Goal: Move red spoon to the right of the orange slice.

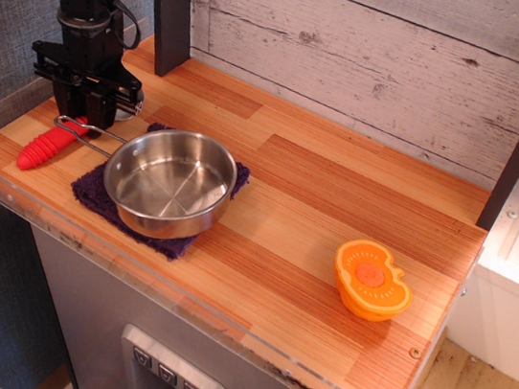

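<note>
The red spoon (44, 147) lies at the counter's far left, its ribbed red handle pointing to the front left. Its silver bowl is partly hidden behind my gripper. My black gripper (85, 112) is down on the spoon's upper end, fingers drawn close on either side of it. The orange slice (371, 280) lies cut face up near the front right of the wooden counter (316, 203), far from the gripper.
A steel pan (167, 180) sits on a dark purple cloth (93, 196) just right of the spoon, its thin wire handle (85, 131) reaching in front of the gripper's fingers. A dark post (172, 8) and a plank wall stand behind. The counter's left and front edges are close.
</note>
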### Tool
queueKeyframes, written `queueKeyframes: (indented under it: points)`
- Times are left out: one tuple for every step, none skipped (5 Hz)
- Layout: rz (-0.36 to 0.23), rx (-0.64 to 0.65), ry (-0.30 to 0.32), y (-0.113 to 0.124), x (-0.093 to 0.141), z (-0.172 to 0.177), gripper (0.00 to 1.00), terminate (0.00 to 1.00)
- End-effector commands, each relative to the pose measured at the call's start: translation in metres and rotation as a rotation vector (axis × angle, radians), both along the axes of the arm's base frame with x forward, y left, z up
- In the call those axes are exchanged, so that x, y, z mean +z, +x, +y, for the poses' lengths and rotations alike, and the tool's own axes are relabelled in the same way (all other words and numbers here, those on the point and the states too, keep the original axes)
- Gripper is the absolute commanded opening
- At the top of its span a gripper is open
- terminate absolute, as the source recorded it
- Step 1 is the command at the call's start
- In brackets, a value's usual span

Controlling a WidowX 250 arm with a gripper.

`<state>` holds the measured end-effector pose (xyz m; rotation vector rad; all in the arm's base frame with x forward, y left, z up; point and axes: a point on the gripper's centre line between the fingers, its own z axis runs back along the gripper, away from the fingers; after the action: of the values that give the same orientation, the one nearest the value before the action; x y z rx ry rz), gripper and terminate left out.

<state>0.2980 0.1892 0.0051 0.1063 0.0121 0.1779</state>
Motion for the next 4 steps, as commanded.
queueKeyframes:
  points:
    - [-0.032, 0.04, 0.016, -0.035, 0.025, 0.001, 0.0, 0.0]
    - [-0.038, 0.07, 0.032, -0.052, 0.035, 0.008, 0.0, 0.0]
    - [-0.042, 0.106, 0.043, -0.064, 0.041, 0.016, 0.0, 0.0]
    - [-0.036, 0.128, 0.045, -0.068, 0.039, 0.019, 0.0, 0.0]
